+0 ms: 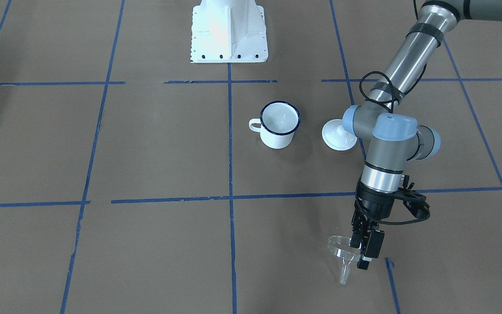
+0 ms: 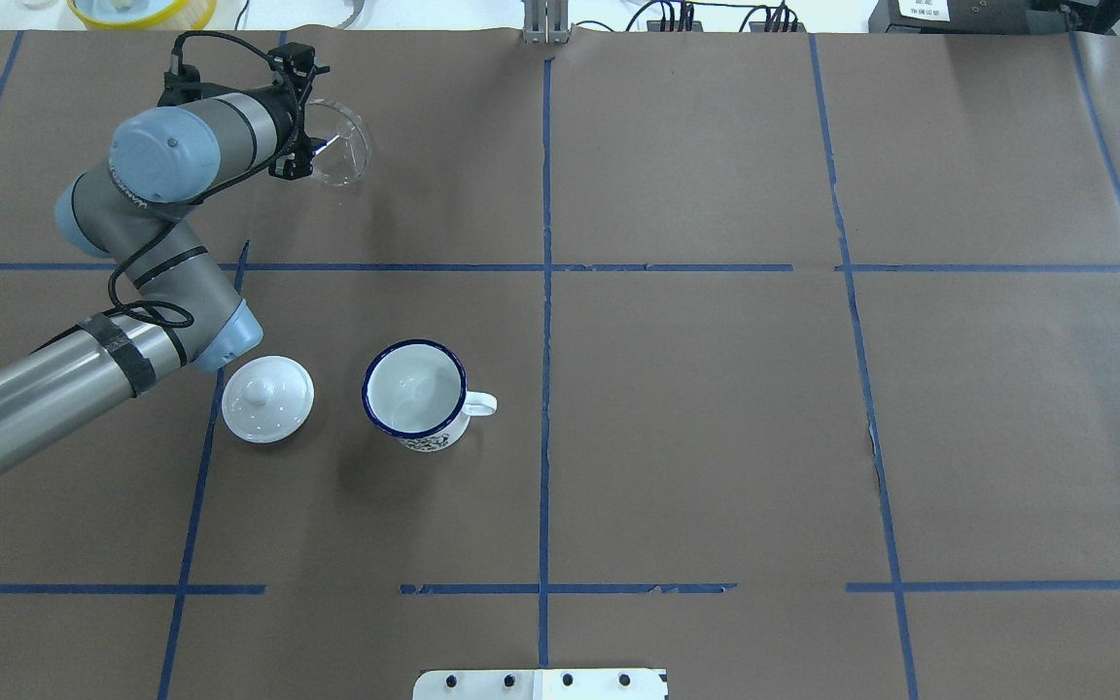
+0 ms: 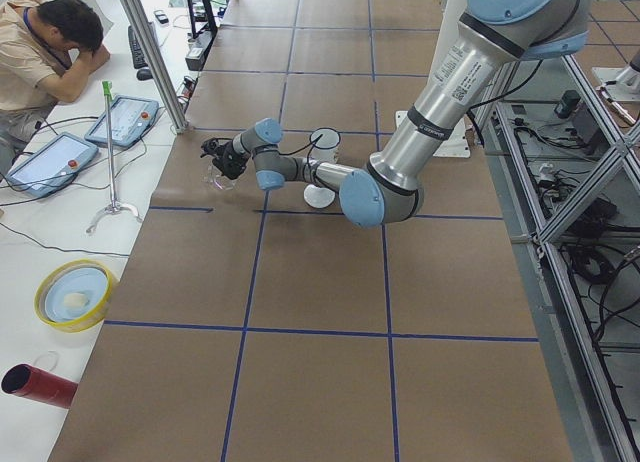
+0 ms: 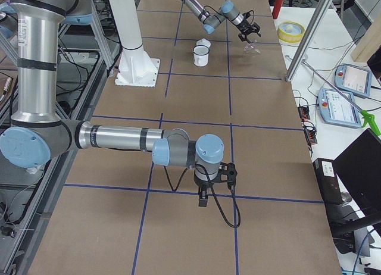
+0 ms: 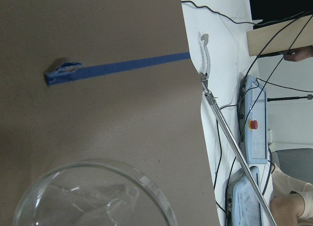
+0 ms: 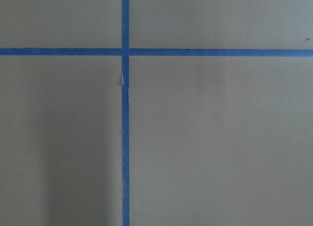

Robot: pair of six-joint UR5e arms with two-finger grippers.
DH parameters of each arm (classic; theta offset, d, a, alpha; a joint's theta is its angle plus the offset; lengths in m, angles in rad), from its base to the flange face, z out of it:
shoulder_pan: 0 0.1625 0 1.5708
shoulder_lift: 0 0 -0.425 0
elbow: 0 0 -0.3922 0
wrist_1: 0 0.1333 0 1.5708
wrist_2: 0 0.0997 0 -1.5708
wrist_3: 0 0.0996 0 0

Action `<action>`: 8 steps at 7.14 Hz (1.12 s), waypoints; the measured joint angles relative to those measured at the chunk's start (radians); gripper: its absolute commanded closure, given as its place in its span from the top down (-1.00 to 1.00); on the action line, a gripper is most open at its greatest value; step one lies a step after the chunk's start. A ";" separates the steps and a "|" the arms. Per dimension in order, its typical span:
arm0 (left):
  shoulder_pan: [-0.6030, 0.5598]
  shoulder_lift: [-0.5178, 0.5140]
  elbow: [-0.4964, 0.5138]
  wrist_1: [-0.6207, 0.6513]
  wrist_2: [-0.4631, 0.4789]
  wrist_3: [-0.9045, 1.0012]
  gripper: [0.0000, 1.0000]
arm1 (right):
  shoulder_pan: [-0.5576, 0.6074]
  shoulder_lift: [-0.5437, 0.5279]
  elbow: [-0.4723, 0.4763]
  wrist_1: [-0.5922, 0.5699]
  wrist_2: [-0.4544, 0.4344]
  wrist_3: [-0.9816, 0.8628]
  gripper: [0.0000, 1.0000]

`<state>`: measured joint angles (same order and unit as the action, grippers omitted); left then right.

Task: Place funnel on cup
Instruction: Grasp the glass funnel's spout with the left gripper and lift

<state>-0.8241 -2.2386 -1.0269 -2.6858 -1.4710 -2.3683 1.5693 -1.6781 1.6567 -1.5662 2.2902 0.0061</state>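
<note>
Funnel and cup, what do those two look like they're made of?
The funnel looks like clear plastic or glass, I can't tell which: it is fully see-through, glossy, with bright highlights on the rim. The cup is probably enamelled metal: smooth white gloss, thin wall, dark blue rim.

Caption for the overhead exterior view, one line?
Left gripper is closing on the clear funnel by its rim, apart from the cup and white lid.

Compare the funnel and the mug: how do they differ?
The funnel is clear; the mug is white with a dark blue rim. The funnel tapers to a narrow spout; the mug has straight walls and a loop handle. The funnel is about to be gripped at its rim by the left pincer; the mug stands free on the table. Both have round, upward-facing mouths.
</note>
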 measured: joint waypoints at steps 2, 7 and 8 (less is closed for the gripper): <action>0.000 -0.003 0.003 -0.012 -0.004 0.027 -1.00 | 0.000 0.000 0.000 0.000 0.000 0.000 1.00; -0.024 -0.004 -0.056 -0.033 -0.018 0.095 -1.00 | 0.000 0.000 0.000 0.000 0.000 0.000 1.00; -0.040 -0.002 -0.126 -0.012 -0.058 0.099 -1.00 | 0.000 0.000 0.000 0.000 0.000 0.000 1.00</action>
<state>-0.8638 -2.2404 -1.1532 -2.6973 -1.5292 -2.2696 1.5692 -1.6782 1.6567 -1.5662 2.2902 0.0062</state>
